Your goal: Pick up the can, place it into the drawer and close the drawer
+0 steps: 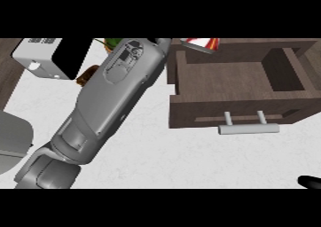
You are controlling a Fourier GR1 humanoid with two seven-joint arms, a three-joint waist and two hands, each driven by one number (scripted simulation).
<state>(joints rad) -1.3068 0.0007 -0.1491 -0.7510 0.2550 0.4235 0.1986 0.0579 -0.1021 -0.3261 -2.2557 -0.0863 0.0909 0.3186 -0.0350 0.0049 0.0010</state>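
Observation:
A red and white can (204,44) shows at the view's top edge, over the back left corner of the open drawer (222,104), and is partly cut off. The drawer is dark wood with a pale bar handle (249,128) facing me, and its inside looks bare. My left forearm (104,102) runs from the lower left up to the top edge beside the can. Its hand lies beyond the edge, so whether it holds the can is hidden. Only a black tip of my right hand (314,181) shows at the lower right corner.
A white box with a black face (48,57) stands at the top left. A brown and green item (91,73) peeks out behind the forearm. A grey rounded object (9,142) sits at the left edge. White counter (189,159) spreads in front of the drawer.

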